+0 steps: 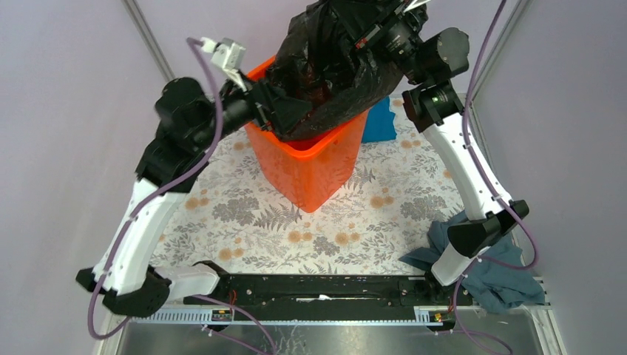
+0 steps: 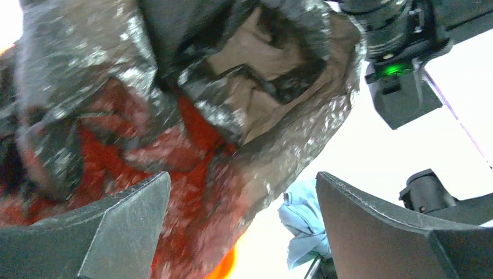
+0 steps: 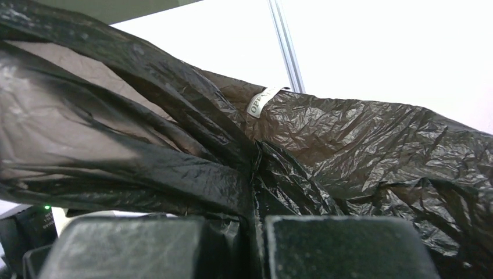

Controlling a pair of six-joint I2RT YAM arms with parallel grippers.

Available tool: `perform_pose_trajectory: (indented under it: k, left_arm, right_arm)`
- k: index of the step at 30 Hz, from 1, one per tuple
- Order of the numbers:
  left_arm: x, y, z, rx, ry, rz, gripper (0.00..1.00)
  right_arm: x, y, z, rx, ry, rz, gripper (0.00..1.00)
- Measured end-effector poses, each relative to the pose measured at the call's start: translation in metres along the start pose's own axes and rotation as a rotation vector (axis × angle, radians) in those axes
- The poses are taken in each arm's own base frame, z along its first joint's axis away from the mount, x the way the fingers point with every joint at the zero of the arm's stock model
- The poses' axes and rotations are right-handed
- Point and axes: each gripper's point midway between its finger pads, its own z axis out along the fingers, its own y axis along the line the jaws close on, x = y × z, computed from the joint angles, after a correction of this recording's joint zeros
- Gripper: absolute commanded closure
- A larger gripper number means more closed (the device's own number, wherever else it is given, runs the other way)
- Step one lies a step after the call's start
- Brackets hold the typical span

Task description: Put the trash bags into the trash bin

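Observation:
The orange trash bin stands at the back middle of the table. The glossy black trash bag hangs over it, its lower part inside the bin's mouth and its top held high. My right gripper is shut on the bag's upper film; in the right wrist view the film is pinched between the closed fingers. My left gripper is open at the bin's left rim, against the bag. In the left wrist view the bag fills the frame above the spread fingers, with orange showing through.
A bright blue cloth lies behind the bin on the right. A grey-blue cloth lies at the front right by the right arm's base. The table has a floral cover. Frame posts stand at the back corners.

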Motion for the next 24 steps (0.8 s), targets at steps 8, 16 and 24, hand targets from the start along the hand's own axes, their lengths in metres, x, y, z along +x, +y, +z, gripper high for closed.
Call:
perform_pose_trajectory:
  k: [8,16,24]
  left_arm:
    - [0.059,0.002,0.090,0.121,0.187,0.009,0.11]
    - [0.096,0.096,0.123,-0.302,0.253,0.044,0.62]
    - [0.067,0.133,0.102,-0.472,0.177,0.112,0.17]
  right_arm:
    - [0.028,-0.029,0.015,0.059,0.001,0.170,1.00]
    - [0.011,-0.014,0.016,0.050,-0.041,0.229,1.00]
    - [0.019,-0.011,0.001,0.056,-0.039,0.238,1.00]
